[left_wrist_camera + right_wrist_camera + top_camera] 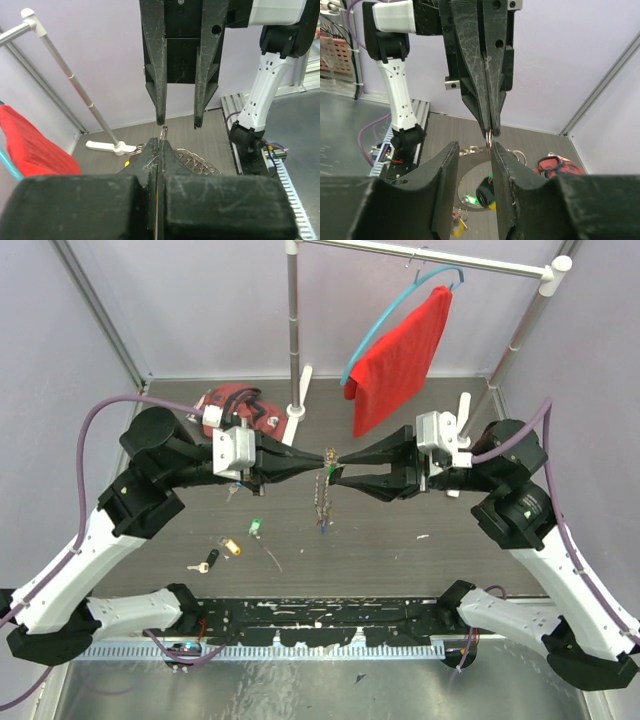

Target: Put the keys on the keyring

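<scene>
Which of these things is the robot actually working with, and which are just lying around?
Job: keyring pinched by left gripper; right gripper; green key, yellow key, black key.
Lying about: red cloth, blue hanger, clothes rail, red object.

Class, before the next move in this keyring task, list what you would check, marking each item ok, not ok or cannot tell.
1. Left gripper shut on the keyring: ok.
2. Right gripper open and holding nothing: ok.
3. A key in hand, ready to thread: not ok. The green key, yellow key and black key lie on the table.
4. Ring's split opened for threading: cannot tell.
5. Dangling chain apart from the loose keys: ok.
</scene>
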Robot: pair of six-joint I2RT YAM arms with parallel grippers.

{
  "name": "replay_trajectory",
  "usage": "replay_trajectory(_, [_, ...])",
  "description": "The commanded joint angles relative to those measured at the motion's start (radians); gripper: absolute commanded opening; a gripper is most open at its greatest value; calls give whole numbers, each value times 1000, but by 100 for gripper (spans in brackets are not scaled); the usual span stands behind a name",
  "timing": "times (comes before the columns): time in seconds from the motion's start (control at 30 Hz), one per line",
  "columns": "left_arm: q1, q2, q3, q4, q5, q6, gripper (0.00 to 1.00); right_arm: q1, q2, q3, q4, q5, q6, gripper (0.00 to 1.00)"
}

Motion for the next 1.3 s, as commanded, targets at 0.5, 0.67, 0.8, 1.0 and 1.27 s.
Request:
replay_trajectory(0.5, [-4,-96,-79,-12,113,432,0,1,-87,-82,29,125,-245,39])
replay_trajectory(0.67, [-4,-108,-90,-10,84,458,0,3,-67,-91,51,100,-239,38])
replay_trajectory(0.8, [-5,-108,-97,-12,61,461,0,3,-49,-88,53,106,-218,37])
replay_trajectory(1.0, [-4,-105,-117,17,-30,415,0,5,-57,-101,95,159,-175,35])
replay_trajectory(1.27, [-4,-98,-167,103,-172,292,0,5,-45,-100,121,191,-138,35])
